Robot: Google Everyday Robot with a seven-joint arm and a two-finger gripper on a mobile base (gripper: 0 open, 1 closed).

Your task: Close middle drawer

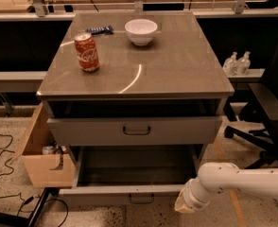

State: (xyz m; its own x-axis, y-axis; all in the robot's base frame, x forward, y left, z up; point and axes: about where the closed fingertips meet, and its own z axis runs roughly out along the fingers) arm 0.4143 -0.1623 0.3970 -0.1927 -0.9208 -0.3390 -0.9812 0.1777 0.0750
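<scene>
Middle drawer [101, 195] pulled far out; gripper [185, 206] by its front-R corner, closed.

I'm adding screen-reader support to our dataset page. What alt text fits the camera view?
The middle drawer stands pulled far out of a grey cabinet, with the gripper at the right end of its front panel. A red can and a white bowl sit on the cabinet's top.
</scene>
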